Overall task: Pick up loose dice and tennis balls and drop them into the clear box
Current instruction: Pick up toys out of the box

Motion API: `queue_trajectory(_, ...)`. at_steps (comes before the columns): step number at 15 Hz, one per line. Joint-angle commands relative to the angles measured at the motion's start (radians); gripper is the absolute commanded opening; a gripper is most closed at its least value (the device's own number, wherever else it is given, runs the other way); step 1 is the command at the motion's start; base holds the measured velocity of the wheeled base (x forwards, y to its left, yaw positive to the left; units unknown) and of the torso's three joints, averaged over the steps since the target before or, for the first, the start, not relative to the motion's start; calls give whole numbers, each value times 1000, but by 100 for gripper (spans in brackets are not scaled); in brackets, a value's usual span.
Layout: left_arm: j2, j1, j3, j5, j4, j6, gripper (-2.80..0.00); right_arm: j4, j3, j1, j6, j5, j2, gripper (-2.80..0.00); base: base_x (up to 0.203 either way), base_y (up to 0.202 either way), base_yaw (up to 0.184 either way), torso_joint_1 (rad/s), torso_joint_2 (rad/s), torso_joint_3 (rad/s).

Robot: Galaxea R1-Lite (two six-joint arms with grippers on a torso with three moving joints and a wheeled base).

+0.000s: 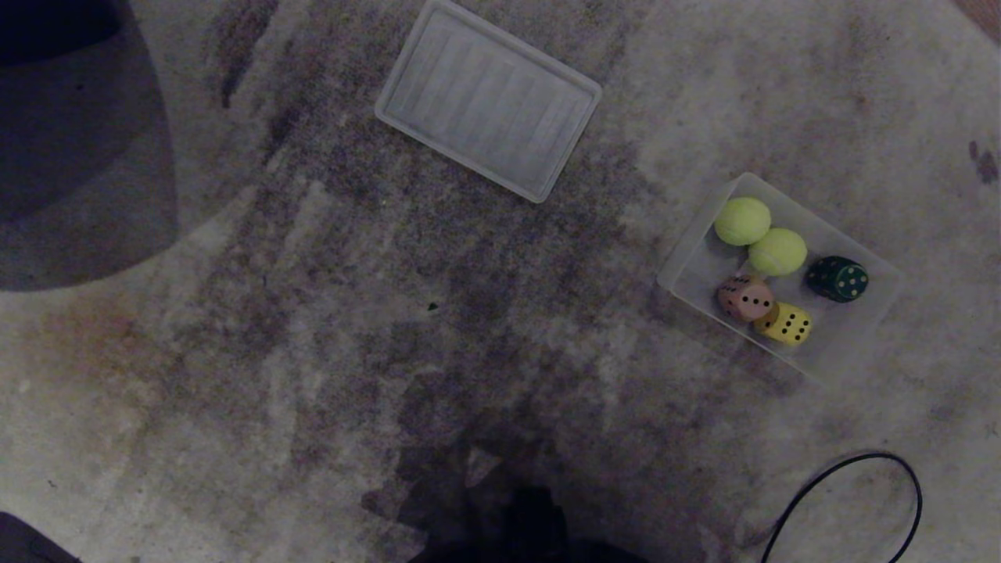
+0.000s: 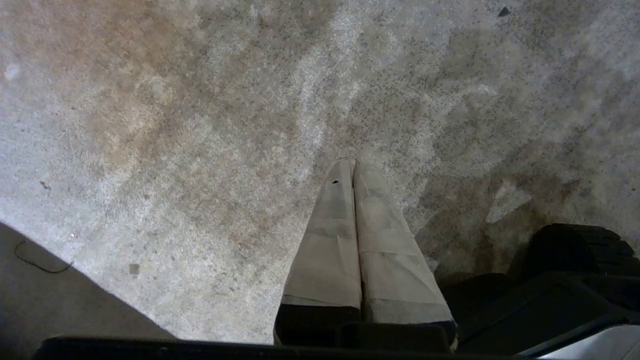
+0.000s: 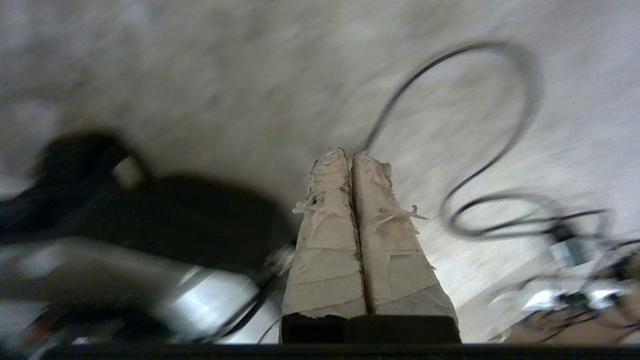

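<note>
The clear box point(image 1: 688, 258) sits on the carpet at the right of the head view. Inside it lie two tennis balls point(image 1: 742, 220) point(image 1: 777, 251), a pinkish-tan die point(image 1: 745, 297), a yellow die point(image 1: 785, 323) and a dark green die point(image 1: 837, 278). No red die shows. Neither arm appears in the head view. My left gripper point(image 2: 353, 165) is shut and empty over bare carpet. My right gripper point(image 3: 349, 155) is shut too, with nothing between its taped fingers, above carpet near a looped black cable point(image 3: 505, 145).
A flat ribbed clear lid point(image 1: 488, 98) lies on the carpet at the back centre. A black cable loop point(image 1: 860, 485) lies at the front right. A dark rounded shape point(image 1: 70, 141) fills the far left. My own dark base point(image 1: 524, 524) shows at the bottom edge.
</note>
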Motion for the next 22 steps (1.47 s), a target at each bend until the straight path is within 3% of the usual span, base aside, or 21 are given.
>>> queue_trajectory(1, 0, 0, 2, 1, 0, 0, -280, -1, 32, -8, -9, 4, -120, -280, 0, 0, 0, 0, 0, 0)
queue_trajectory(3, 0, 0, 2, 0, 0, 0, -280, 14, 37, -8, -25, 53, -204, -280, 0, 0, 0, 0, 0, 0)
queue_trajectory(9, 0, 0, 2, 0, 0, 0, -280, -36, 62, -8, -41, 75, -205, -280, 0, 0, 0, 0, 0, 0)
queue_trajectory(22, 0, 0, 2, -2, 2, 8, -280, -36, 62, -8, -41, 71, -205, -280, 0, 0, 0, 0, 0, 0)
